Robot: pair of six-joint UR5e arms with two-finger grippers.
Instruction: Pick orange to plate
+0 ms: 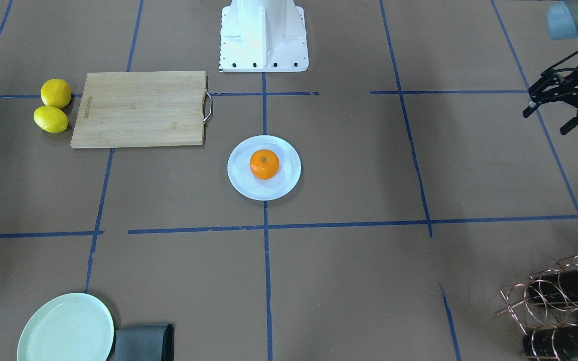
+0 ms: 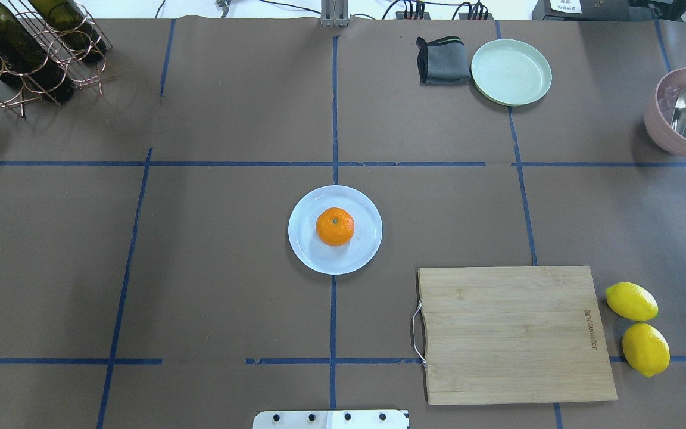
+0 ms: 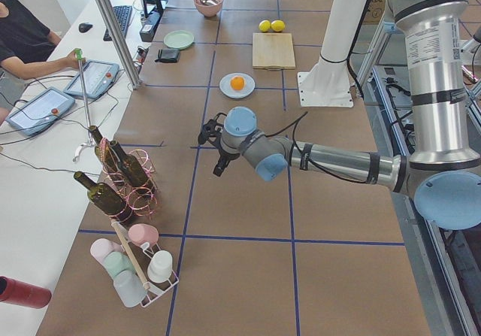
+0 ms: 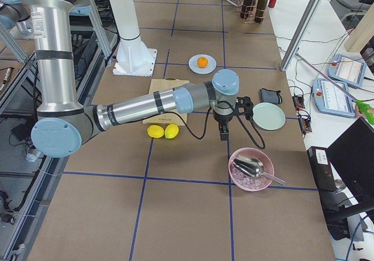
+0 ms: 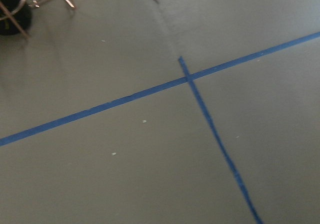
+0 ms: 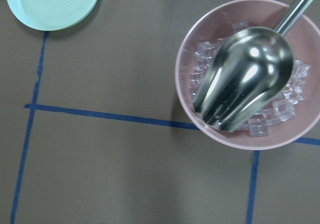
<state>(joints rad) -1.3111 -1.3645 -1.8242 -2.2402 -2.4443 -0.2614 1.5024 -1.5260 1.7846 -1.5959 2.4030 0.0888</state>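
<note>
The orange [image 1: 264, 164] rests in the middle of the glossy white plate [image 1: 241, 181] at the table's centre; from above, the orange [image 2: 334, 226] shows on the same plate [image 2: 362, 250]. My left gripper [image 1: 550, 119] hovers far off to the side above bare table, open, with nothing between its fingers. It also shows in the exterior left view as the near arm's gripper [image 3: 215, 149]. My right gripper [image 4: 224, 130] appears only in the exterior right view, above the table between the mint plate and the pink bowl. It is open.
A bamboo cutting board [image 2: 515, 333] lies near the robot's base with two lemons [image 2: 638, 328] beside it. A mint-green plate [image 2: 511, 71] and a grey cloth [image 2: 443, 61] sit at the far edge. A pink bowl of ice with a metal scoop [image 6: 250, 78] and a copper bottle rack [image 2: 21, 53] occupy the far corners.
</note>
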